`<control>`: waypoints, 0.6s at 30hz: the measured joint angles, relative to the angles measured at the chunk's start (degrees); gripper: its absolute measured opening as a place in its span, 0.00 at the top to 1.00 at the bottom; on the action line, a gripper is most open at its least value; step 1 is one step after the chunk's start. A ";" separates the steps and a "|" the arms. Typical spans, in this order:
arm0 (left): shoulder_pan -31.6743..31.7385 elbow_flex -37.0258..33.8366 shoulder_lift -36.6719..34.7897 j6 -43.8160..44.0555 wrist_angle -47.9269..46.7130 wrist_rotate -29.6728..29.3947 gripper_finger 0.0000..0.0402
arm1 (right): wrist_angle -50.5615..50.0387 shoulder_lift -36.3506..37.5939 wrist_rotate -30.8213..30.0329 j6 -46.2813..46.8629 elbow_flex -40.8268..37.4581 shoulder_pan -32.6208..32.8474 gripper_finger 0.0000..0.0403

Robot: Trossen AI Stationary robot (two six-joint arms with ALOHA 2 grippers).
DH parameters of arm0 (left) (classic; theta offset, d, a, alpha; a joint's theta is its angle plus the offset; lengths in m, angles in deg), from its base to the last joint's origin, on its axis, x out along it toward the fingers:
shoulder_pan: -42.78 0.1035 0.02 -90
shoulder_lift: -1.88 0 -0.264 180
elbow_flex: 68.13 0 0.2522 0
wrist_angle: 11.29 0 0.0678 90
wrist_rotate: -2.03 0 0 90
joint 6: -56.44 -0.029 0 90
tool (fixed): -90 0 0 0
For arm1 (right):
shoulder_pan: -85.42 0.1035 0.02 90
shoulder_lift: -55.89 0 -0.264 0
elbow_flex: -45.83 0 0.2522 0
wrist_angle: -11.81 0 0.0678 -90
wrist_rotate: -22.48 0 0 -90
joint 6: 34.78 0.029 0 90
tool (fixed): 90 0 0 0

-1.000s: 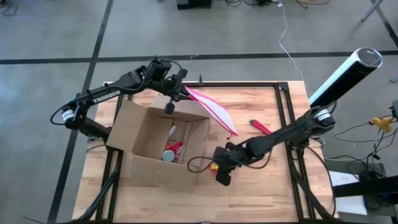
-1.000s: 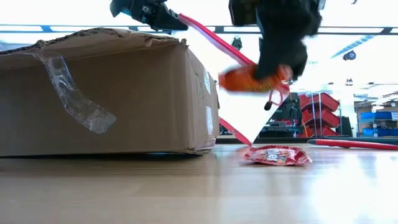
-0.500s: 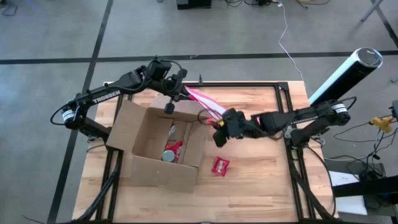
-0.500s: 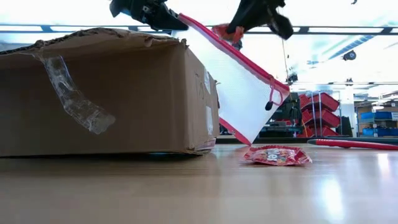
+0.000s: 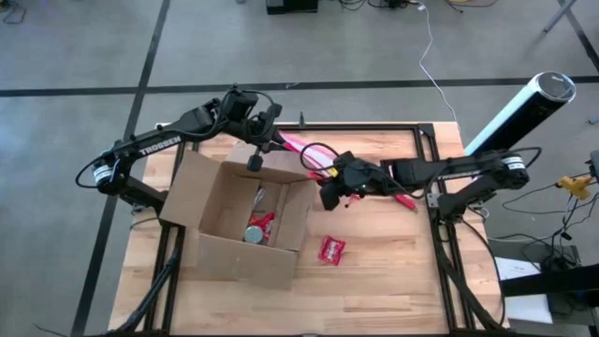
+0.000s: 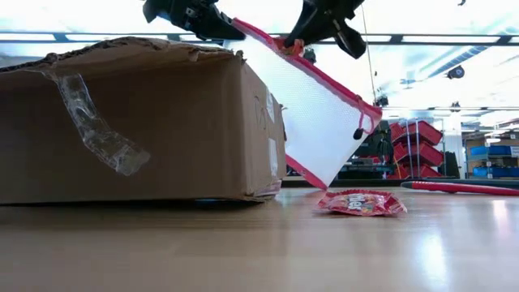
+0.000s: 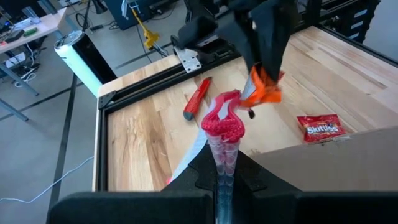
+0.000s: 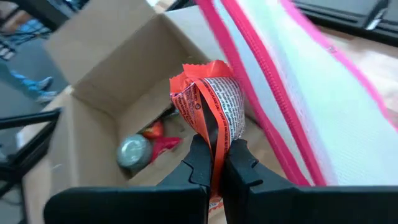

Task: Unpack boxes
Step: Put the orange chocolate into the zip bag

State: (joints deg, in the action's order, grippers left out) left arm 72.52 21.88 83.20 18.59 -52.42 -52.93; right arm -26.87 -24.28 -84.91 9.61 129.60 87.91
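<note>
The brown corrugated cardboard box (image 5: 245,217), flaps open and clear tape hanging from one side, is sitting on the left half of the light wooden table (image 5: 393,281), with a few items lying inside it, among them a round silver-topped one. The pink-edged translucent zip pouch (image 6: 312,122) is hanging tilted just beside the box's far right corner, its upper edge clamped between the closed fingers of the left gripper (image 5: 255,140). The right gripper (image 5: 329,195) is hovering above the pouch's pink edge with its fingers pinched on a crumpled orange snack packet (image 8: 210,118). The step in hand appears to be transferring an unpacked item into the pouch; the next move is calling for the packet to be aligned with the pouch mouth and lowered in before release. Compared with a second ago, the right gripper is no longer low beside the box's near right corner; it is now raised at the pouch. A red candy packet (image 5: 331,247) is lying on the table near the box.
</note>
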 joint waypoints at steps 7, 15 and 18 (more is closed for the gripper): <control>0.00 0.00 0.00 0.00 0.01 0.01 1.00 | 0.34 1.24 0.89 0.10 0.01 0.06 1.00; -0.02 0.00 0.00 -0.11 -0.67 0.03 1.00 | 0.34 1.31 0.64 1.04 0.00 -0.66 1.00; -0.01 0.00 0.00 -0.14 -0.69 0.05 1.00 | 0.32 1.31 0.47 1.04 0.01 -0.84 1.00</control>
State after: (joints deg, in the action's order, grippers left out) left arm 72.51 21.88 83.20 18.45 -53.11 -52.88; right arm -26.55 -22.96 -84.44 10.65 129.61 87.06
